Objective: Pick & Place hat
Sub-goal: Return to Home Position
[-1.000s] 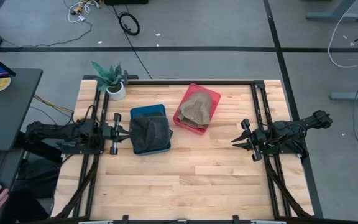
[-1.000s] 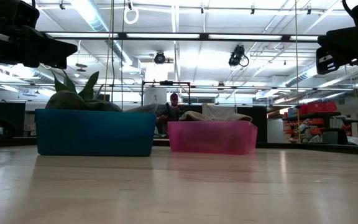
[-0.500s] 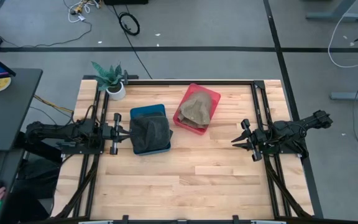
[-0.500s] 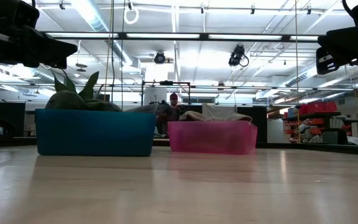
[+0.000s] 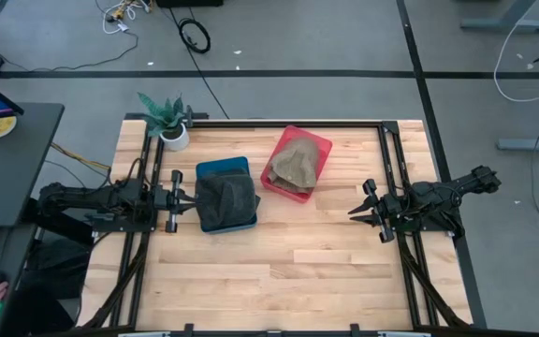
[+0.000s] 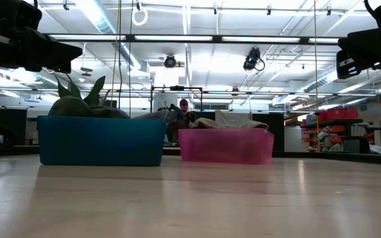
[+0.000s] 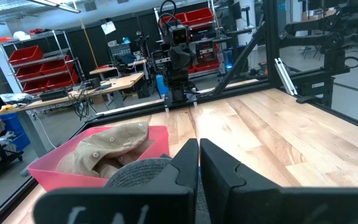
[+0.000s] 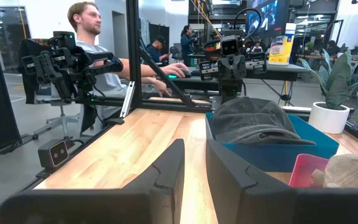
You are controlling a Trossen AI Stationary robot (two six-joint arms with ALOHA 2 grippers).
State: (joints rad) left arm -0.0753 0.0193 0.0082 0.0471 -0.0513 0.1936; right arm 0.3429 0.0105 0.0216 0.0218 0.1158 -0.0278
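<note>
The left hand (image 5: 193, 199) hung just beside the blue bin (image 5: 221, 168), on the side facing its own arm, fingers pressed together and holding nothing. The right hand (image 5: 352, 212) waited near the opposite edge of the surface (image 5: 279, 262), well apart from both bins, with only a narrow gap between its fingers and nothing in it. Dark cap fabric (image 5: 227, 198) filled the blue bin and rose above its rim. Just beside it, the pink bin (image 5: 320, 142) held a tan cap (image 5: 295, 163).
</note>
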